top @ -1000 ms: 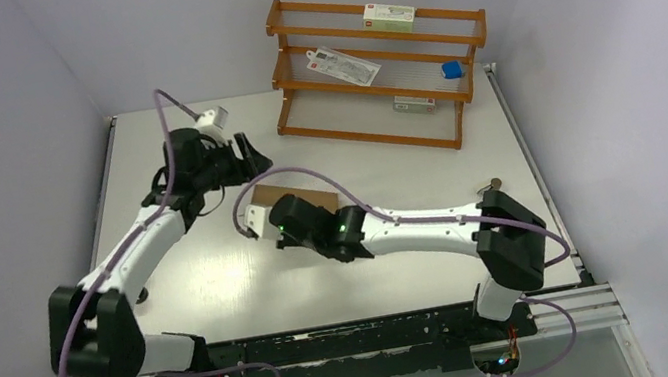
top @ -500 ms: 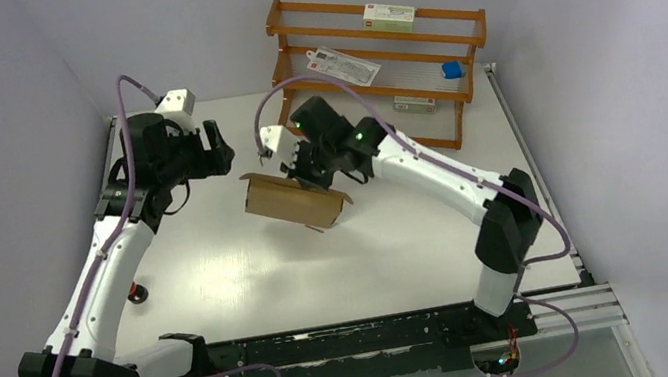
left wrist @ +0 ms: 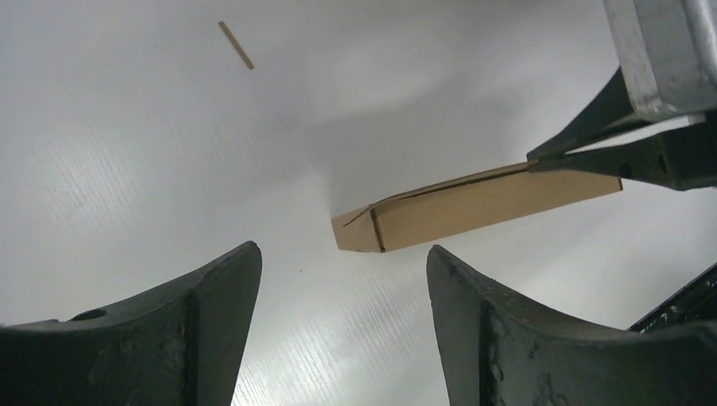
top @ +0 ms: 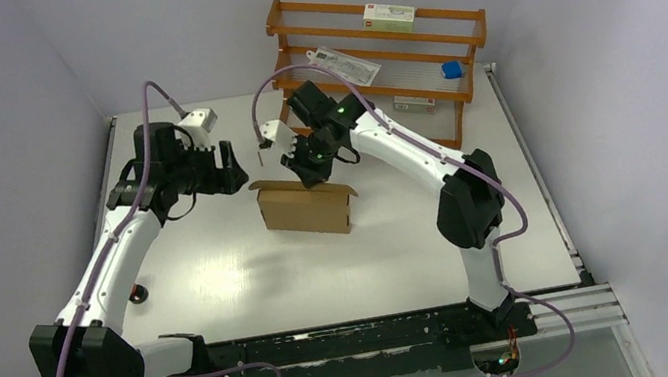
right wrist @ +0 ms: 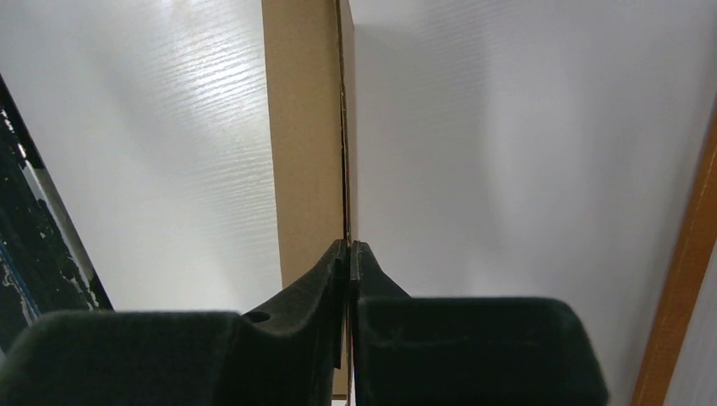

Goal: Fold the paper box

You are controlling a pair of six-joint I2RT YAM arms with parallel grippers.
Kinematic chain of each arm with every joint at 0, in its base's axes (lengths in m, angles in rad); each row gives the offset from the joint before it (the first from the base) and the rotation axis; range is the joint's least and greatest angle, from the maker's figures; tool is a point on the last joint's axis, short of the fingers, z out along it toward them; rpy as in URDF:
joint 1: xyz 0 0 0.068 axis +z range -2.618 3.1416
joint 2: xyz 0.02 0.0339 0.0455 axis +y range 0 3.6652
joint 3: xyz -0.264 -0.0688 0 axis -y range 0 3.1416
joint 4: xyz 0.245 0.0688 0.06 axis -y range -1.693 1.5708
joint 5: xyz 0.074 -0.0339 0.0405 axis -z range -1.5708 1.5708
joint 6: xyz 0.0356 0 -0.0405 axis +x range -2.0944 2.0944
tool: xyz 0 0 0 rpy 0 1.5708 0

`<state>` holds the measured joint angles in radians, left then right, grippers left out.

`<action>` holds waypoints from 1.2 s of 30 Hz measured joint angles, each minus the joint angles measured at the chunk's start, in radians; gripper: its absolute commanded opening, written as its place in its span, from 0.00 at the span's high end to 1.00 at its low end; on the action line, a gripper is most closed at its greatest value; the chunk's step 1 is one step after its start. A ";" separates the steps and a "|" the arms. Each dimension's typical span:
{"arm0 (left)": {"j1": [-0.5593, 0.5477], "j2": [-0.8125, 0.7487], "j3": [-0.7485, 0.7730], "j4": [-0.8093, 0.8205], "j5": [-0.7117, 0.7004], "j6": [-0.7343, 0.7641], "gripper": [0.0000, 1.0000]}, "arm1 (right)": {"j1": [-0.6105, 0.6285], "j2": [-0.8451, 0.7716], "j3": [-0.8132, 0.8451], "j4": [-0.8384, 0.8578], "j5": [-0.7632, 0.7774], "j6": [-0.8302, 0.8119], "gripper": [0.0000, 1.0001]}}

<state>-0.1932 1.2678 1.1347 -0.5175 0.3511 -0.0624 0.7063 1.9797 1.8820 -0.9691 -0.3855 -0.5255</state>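
The paper box (top: pixel 306 207) is plain brown cardboard, folded into a narrow box that stands on its long edge at the table's middle. My right gripper (top: pixel 312 174) is shut on its top edge; the right wrist view shows both fingers pinching a thin cardboard wall (right wrist: pixel 311 127). My left gripper (top: pixel 233 167) is open and empty, just left of the box and apart from it. In the left wrist view the box (left wrist: pixel 473 206) lies beyond my spread fingertips (left wrist: pixel 228 279), with the right gripper's tips at its far end.
An orange wooden rack (top: pixel 382 69) stands at the back right, holding a small white and green carton (top: pixel 389 16), a flat packet and a blue item. A thin brown sliver (left wrist: pixel 236 45) lies on the white table.
My right gripper lifted the box from near the middle, then set it upright on its edge. My left arm swung back and returned beside the box.
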 measured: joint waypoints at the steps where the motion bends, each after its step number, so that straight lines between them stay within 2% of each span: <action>1: 0.000 0.000 -0.008 0.003 0.010 0.007 0.24 | 0.000 0.006 0.010 -0.008 0.002 -0.003 0.83; 7: 0.000 0.016 -0.037 0.013 0.050 0.061 0.21 | 0.002 0.016 0.026 -0.037 0.019 0.003 0.56; 12: 0.000 0.037 -0.026 0.006 0.074 0.103 0.16 | 0.005 -0.025 0.008 -0.010 0.084 0.059 0.51; 19: -0.023 0.093 0.060 -0.039 0.074 0.159 0.12 | 0.006 -0.307 -0.204 0.102 0.250 0.286 0.50; 24: -0.048 0.110 0.073 -0.073 0.057 0.207 0.13 | 0.001 -0.485 -0.386 0.129 0.364 0.459 0.49; 30: -0.065 0.158 0.096 -0.109 0.047 0.248 0.24 | -0.012 -0.573 -0.534 0.161 0.401 0.602 0.54; 36: -0.067 0.190 0.119 -0.137 0.042 0.273 0.41 | -0.013 -0.560 -0.568 0.197 0.396 0.642 0.62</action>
<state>-0.2600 1.4582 1.2537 -0.6548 0.3927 0.2108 0.6930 1.4200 1.3136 -0.7723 0.0105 0.1165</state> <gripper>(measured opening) 0.672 0.410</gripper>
